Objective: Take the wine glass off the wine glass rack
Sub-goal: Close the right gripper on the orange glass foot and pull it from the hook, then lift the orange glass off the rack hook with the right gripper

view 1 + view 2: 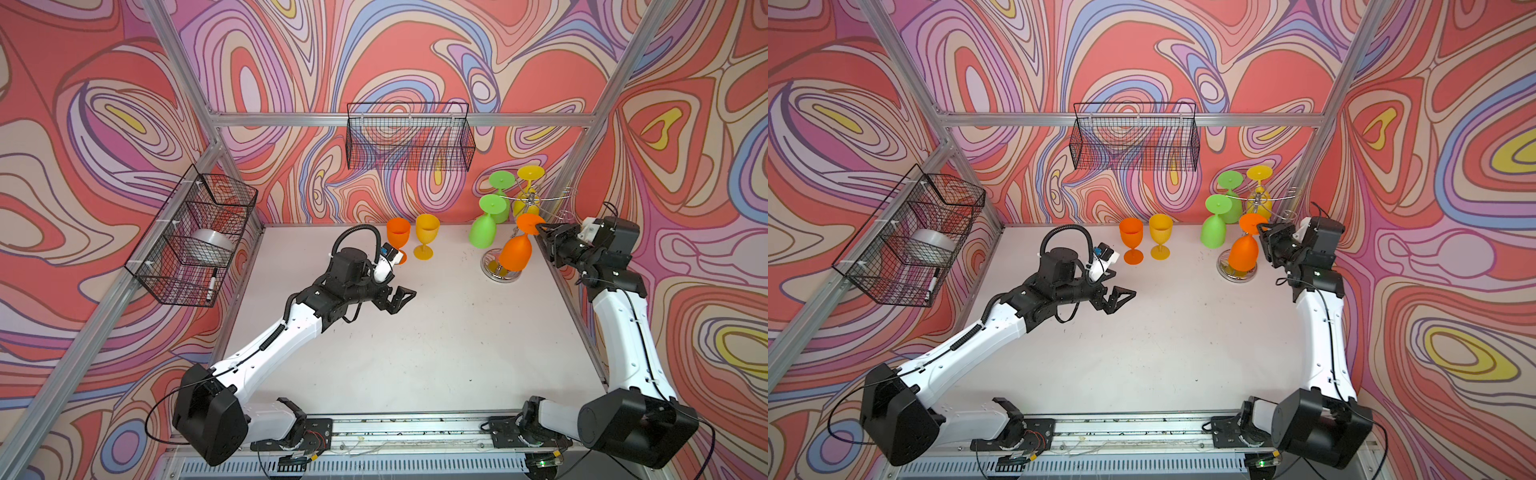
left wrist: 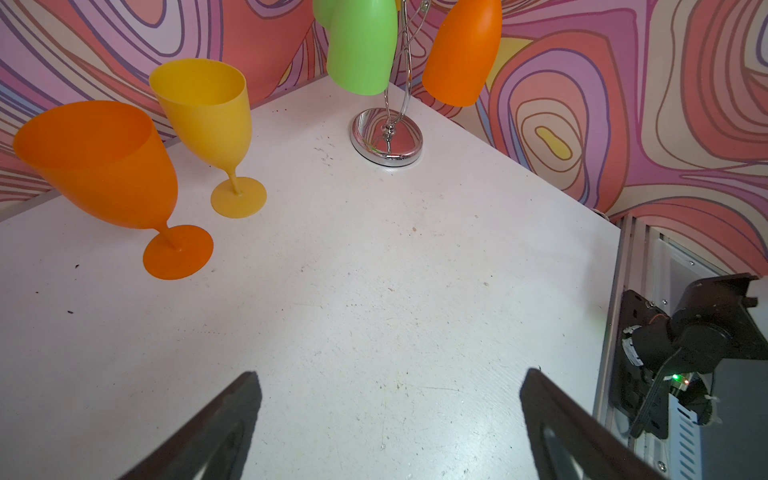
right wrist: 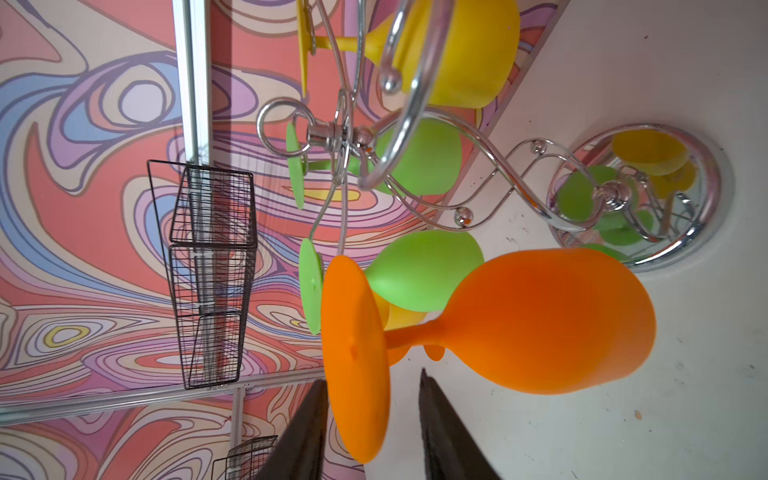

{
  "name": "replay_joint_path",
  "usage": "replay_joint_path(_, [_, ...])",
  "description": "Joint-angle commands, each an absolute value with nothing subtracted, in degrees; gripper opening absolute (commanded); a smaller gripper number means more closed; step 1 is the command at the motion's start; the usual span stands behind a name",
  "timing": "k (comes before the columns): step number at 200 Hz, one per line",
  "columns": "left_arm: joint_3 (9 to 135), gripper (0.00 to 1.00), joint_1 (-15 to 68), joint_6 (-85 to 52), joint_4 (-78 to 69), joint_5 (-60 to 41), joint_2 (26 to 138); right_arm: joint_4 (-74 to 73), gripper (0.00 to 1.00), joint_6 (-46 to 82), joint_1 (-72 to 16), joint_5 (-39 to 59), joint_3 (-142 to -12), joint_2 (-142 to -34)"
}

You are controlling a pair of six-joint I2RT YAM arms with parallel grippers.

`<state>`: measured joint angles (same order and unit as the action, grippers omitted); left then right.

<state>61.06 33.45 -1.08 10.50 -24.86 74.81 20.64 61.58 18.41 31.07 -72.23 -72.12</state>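
In both top views the orange glass (image 1: 515, 251) was at the rack (image 1: 490, 268), upper right of centre, above the desk (image 1: 415, 353). The right gripper (image 1: 540, 227) straddled its foot, jaws partly apart; whether they pinched it could not be told. The glass was inverted, foot up, its long axis tilted, with the bowl to the lower left. The left gripper (image 1: 400, 300) gaped wide and empty.

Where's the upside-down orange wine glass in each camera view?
In a top view: upside-down orange wine glass, right of centre.
In a top view: right of centre too.
Left wrist: picture's upper edge, foot cut off.
Right wrist: centre, seen sideways.
Shared landmark: wine glass rack's chrome base.
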Motion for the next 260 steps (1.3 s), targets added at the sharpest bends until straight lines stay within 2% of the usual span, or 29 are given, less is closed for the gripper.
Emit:
replay_joint_path(1, [62.3,0.98,33.8,-0.4,10.9,-25.5,74.4,13.9,0.38,65.6,18.7,32.3,-70.3,-71.9])
replay_joint_path(48, [62.3,0.97,33.9,-0.2,11.0,-25.1,74.3,8.7,0.33,69.2,18.7,32.1,-68.2,-72.0])
replay_joint_path(147, [62.4,0.97,33.9,0.0,11.1,-25.0,74.7,5.2,0.00,71.7,18.7,31.1,-65.9,-70.8])
replay_joint_path(260, [62.4,0.97,33.9,-0.3,10.8,-25.6,75.4,10.9,0.00,69.3,18.2,30.5,-68.6,-68.3])
